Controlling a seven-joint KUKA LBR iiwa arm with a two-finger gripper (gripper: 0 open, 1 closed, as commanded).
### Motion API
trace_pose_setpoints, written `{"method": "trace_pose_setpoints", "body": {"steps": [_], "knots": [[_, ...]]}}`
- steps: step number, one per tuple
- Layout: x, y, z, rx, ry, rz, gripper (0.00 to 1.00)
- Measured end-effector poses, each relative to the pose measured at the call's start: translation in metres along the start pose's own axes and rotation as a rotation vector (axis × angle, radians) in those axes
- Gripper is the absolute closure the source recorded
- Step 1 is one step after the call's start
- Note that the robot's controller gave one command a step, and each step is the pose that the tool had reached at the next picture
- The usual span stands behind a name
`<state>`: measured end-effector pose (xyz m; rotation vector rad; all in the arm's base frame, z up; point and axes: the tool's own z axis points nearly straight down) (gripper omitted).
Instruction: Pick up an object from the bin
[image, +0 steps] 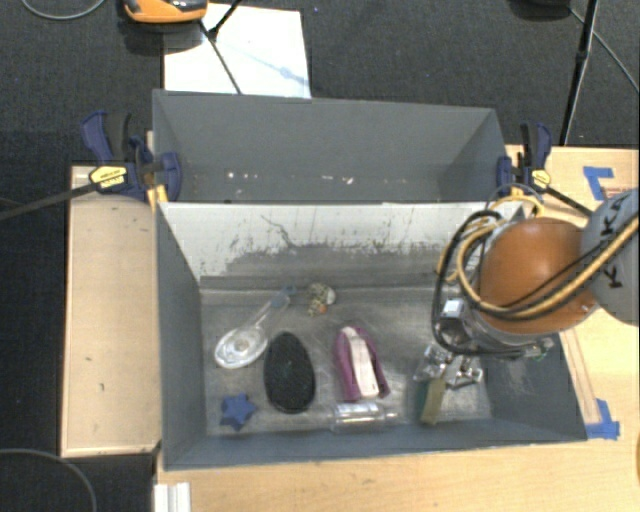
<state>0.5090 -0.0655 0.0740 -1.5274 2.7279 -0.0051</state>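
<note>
Your gripper (452, 374) sat low over the right end of the bin (330, 160), and you could not tell whether it was open or closed. A small olive-brown block (432, 402) lay at its tip, by the front wall. Nothing looked lifted, so the pick seemed not yet done. The arm leaned in from the right, wrist turned down. A pink-and-white packet (357, 366) lay further left.

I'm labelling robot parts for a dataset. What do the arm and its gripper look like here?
The arm is light grey with black lettering. Its wrist carries a rounded orange cover, ringed by looping black and yellow cables. The gripper below is small, metallic and silver-grey.
</note>
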Motion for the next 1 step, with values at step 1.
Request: {"method": "trace_pose_setpoints", "body": {"steps": [1], "knots": [[-0.001, 0.0057, -0.1525, -0.002, 0.007, 0.017, 1.0]]}}
